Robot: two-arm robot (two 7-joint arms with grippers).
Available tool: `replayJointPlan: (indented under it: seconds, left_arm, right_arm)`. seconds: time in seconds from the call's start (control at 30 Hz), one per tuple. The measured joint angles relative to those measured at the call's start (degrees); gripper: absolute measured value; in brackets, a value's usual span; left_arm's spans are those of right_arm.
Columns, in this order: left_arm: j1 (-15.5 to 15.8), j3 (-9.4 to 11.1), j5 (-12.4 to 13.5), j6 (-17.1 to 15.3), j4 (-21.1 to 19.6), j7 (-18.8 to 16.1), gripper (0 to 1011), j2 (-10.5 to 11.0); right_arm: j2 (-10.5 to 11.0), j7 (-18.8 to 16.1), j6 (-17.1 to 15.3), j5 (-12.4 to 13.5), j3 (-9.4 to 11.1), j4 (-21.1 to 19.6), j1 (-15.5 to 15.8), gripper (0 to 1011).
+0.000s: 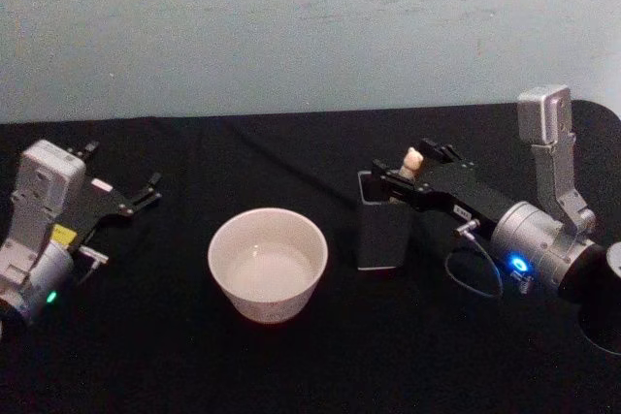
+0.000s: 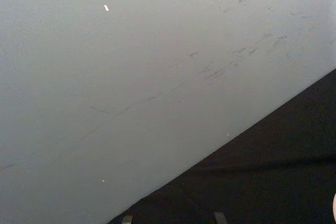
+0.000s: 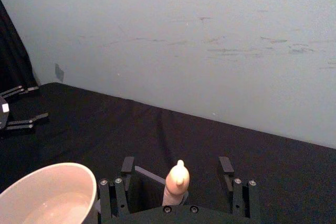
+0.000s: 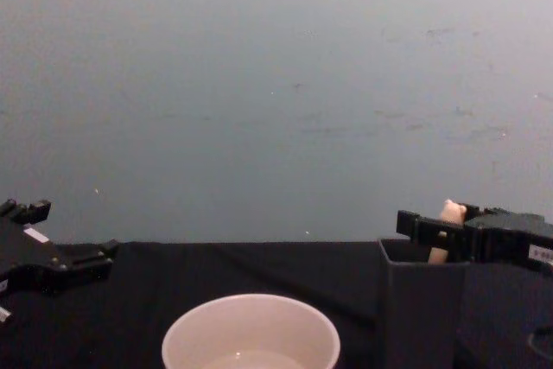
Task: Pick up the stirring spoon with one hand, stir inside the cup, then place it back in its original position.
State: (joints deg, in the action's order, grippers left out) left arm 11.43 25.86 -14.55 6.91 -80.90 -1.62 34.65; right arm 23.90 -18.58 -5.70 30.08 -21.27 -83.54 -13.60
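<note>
The stirring spoon point(image 1: 411, 161) stands upright in the dark grey square holder point(image 1: 382, 232), its beige bear-head handle point(image 3: 177, 181) sticking out of the top. My right gripper point(image 1: 412, 174) is open and straddles that handle; the fingers point(image 3: 127, 166) stand well apart on either side without touching it. From the chest view the handle point(image 4: 449, 212) shows between the gripper point(image 4: 442, 229) parts above the holder point(image 4: 419, 308). The cream-white cup point(image 1: 268, 264) sits left of the holder. My left gripper point(image 1: 124, 193) rests open at the far left.
A black cloth point(image 1: 320, 366) covers the table, which ends at a pale grey-blue wall point(image 1: 310, 26) behind. The cup point(image 3: 47, 195) lies close beside my right gripper. In the left wrist view the left fingertips point(image 2: 219, 216) point at bare cloth and wall.
</note>
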Motion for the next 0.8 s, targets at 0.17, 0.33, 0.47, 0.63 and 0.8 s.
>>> replayJointPlan:
  seconds: [0.17,0.33,0.47,0.63,0.8]
  left_arm:
    - [0.0,0.0,0.0,0.0,0.0,0.0,1001,0.0]
    - [0.0,0.0,0.0,0.0,0.0,0.0,1001,0.0]
    - [0.0,0.0,0.0,0.0,0.0,0.0,1001,0.0]
    - [0.0,0.0,0.0,0.0,0.0,0.0,1001,0.0]
    - [0.0,0.0,0.0,0.0,0.0,0.0,1001,0.0]
  right_arm:
    - [0.0,0.0,0.0,0.0,0.0,0.0,0.0,1000]
    - [0.1,0.1,0.0,0.0,0.0,0.0,0.0,992]
    - [0.1,0.1,0.0,0.0,0.0,0.0,0.0,927]
    - [0.1,0.1,0.0,0.1,-0.1,0.0,0.0,787]
    - [0.1,0.2,0.0,0.1,-0.1,0.0,0.0,625]
